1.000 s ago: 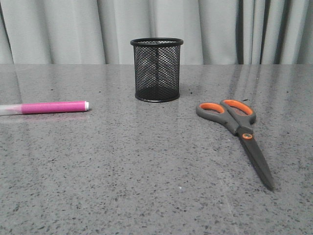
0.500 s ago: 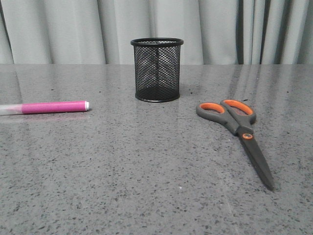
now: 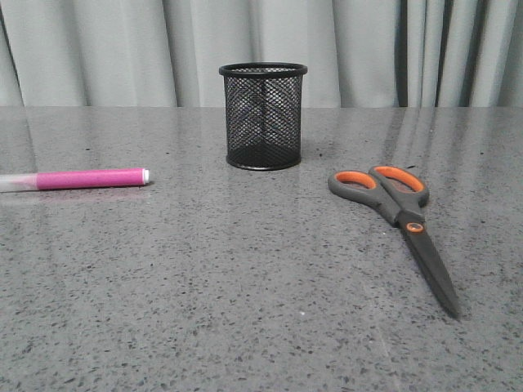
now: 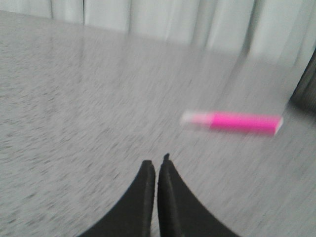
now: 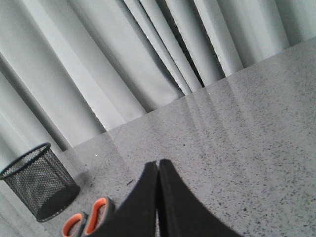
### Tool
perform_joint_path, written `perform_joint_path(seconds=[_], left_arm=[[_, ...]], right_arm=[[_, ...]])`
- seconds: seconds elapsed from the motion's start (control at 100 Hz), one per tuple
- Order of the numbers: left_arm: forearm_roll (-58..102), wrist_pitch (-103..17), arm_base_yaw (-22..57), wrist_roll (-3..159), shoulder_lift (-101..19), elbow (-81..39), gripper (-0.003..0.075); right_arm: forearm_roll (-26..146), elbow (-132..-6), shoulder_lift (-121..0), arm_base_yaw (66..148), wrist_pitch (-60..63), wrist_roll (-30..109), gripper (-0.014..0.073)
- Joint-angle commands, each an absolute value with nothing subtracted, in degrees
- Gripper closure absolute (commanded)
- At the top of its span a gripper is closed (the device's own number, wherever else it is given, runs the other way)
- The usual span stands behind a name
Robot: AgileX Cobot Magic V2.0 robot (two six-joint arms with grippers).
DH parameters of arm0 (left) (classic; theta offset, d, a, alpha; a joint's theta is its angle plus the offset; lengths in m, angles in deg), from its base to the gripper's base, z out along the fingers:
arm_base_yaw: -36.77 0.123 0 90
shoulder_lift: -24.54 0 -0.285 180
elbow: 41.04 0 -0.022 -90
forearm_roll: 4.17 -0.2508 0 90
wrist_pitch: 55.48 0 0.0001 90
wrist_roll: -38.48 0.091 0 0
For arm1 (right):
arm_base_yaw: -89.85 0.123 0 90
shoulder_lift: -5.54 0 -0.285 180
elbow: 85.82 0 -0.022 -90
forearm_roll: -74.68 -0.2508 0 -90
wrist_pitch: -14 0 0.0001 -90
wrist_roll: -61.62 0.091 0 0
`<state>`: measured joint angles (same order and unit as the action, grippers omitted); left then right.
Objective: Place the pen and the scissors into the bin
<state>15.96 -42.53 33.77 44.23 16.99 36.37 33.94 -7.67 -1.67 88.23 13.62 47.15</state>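
— Grey curtains behind, a speckled grey table (image 3: 245, 310) in front. Why is everything so spread out?

— I think so that each arm has 1 thing. The pen (image 3: 82, 179) lies flat at the left, the scissors (image 3: 398, 214) flat at the right, blades toward us, and the bin (image 3: 262, 117) stands upright between them, farther back, with nothing in it that I can see.

— And the grippers?

— The left gripper (image 4: 157, 165) has its fingers pressed together, holding nothing, the pen near ahead. The right gripper (image 5: 158, 165) is closed the same way, empty, off to the right of the orange handles.

— So nothing is done yet?

— I judge no.
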Motion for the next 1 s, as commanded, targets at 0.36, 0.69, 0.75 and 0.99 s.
perform_joint_path(seconds=[0.36,0.69,0.75,0.99], left_arm=[[60.3,-60.0,33.9,44.2,18.8,36.9,0.0706],[34.6,-37.7,33.9,45.9,7.2,16.0,0.0323],[32.1,-33.1,33.9,50.5,1.4,10.7,0.0382],[28.7,-11.3,33.9,65.4,-22.6,-7.7,0.0547]], right_arm=[[26.5,-11.2,-0.3,88.3,14.0,47.2,0.0653],[27.2,-24.7,-8.1,89.0,-2.8,40.5,0.0267],[27.2,-26.0,-11.3,89.0,-3.4,38.4,0.0268],[27.3,-26.8,-13.3,91.1,-3.5,35.5,0.0271]])
